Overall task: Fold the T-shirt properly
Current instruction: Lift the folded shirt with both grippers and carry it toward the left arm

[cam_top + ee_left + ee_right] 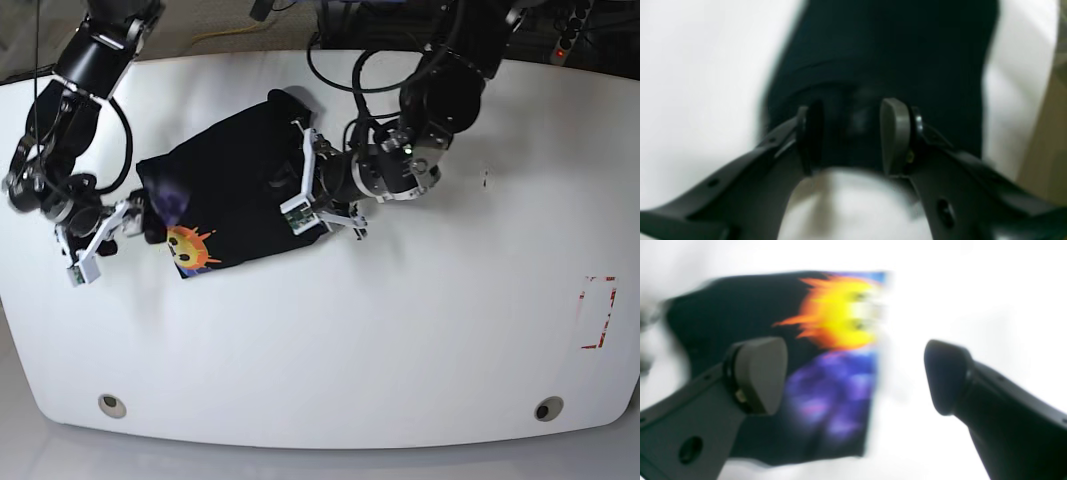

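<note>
1. Right gripper (118, 232), left of scene: jaws spread, gripping nothing, just beside the T-shirt's left edge.
2. T-shirt (235, 185): black, printed with a yellow-orange sun, lies bunched on the white table (400, 330), left of centre, between the two grippers.
3. Left gripper (850, 133): pads straddle the T-shirt's right edge; grip uncertain.

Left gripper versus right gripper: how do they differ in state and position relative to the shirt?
The left gripper has black T-shirt fabric between its partly closed pads, at the shirt's edge; the right gripper stands wide open with nothing between its pads. In the base view the left sits over the shirt's plain black side, the right beside its printed corner. Both are dark, with rounded pads.
</note>
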### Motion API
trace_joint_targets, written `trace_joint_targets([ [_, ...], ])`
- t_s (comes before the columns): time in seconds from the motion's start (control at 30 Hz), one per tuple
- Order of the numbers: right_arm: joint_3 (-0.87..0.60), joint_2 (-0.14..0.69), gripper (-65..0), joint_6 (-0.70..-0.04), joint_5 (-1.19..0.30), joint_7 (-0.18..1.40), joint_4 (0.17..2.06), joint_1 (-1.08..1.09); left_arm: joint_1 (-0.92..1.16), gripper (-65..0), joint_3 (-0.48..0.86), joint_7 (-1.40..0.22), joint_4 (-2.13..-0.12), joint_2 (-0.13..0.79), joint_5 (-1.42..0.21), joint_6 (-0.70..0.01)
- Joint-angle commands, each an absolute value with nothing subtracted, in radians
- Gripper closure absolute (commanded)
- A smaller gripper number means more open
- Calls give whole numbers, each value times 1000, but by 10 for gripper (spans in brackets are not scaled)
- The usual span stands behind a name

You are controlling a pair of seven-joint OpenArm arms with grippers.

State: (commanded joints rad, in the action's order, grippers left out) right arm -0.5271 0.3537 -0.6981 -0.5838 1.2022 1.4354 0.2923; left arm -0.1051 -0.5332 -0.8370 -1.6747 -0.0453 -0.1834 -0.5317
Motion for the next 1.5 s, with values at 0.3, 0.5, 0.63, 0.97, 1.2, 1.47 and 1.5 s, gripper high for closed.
trace_joint_targets([
  [0.3,-265,349,-463,-698,-239,845,1191,384,-61,-251,-604,-842,-1633,-120,-51,-533],
  [0.5,-196,332,-293,-698,-143,708,1089,364,-39,-251,-601,-842,-1630,-36,-24,-533],
  [0.63,-199,335,-290,-698,-193,730,1191,289,-42,-253,-601,-842,-1563,53,-24,-533],
  [0.97,-194,222,-290,-698,-211,905,1578,65,-130,-253,-555,-843,-1583,259,-30,-647],
  [1.2,-200,166,-290,-698,-211,1055,1840,24,-142,-253,-332,-843,-1709,348,-28,-698],
  [1.47,-191,163,-289,-698,-200,1058,1797,38,-134,-253,-203,-845,-1804,341,-30,-698],
  [1.5,-188,160,-289,-698,-197,1058,1788,36,-133,-253,-199,-845,-1810,340,-30,-698],
])
